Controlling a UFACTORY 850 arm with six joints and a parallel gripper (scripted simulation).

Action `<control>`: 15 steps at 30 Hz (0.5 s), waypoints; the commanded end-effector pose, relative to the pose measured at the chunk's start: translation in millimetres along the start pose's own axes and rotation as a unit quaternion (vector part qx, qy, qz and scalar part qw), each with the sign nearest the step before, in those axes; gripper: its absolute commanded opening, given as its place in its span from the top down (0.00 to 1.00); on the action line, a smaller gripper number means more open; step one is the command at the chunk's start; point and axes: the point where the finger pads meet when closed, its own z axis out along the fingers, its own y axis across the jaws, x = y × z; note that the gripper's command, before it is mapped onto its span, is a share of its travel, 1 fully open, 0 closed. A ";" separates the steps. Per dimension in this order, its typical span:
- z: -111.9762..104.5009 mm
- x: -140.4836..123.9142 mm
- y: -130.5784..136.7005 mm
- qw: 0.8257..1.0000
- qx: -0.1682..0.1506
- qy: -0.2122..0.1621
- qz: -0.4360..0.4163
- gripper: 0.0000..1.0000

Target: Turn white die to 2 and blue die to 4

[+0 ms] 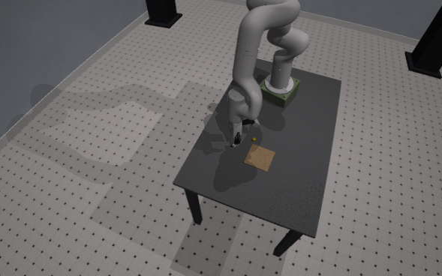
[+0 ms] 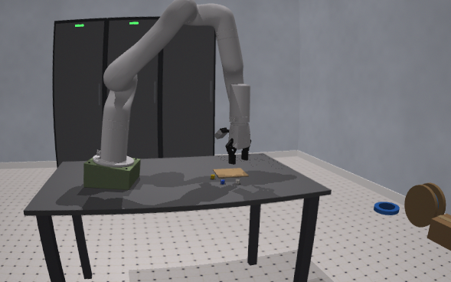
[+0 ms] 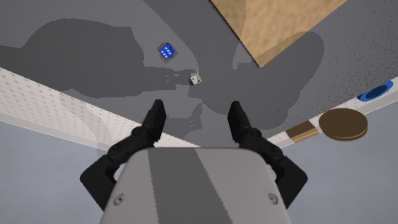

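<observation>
Dark surface (image 2: 89, 199): white die (image 3: 195, 78) and blue die (image 3: 167, 50) lie off the tan mat (image 3: 280, 25). Pincer (image 3: 198, 120) hangs above, wide open, empty. Dice look tiny, rigid, light, prob. slick; grip 2 opposite flat faces.

Dark table (image 2: 89, 199) on dotted tile floor (image 2: 357, 245). Black cabinets (image 2: 78, 92) against back wall. Blue ring (image 2: 387, 208), brown spool (image 2: 419, 204), cardboard box (image 2: 449, 231) on floor at right.
</observation>
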 end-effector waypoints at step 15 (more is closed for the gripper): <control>8.2 2.1 -1.5 0.962 0.003 -0.003 -0.271 0.00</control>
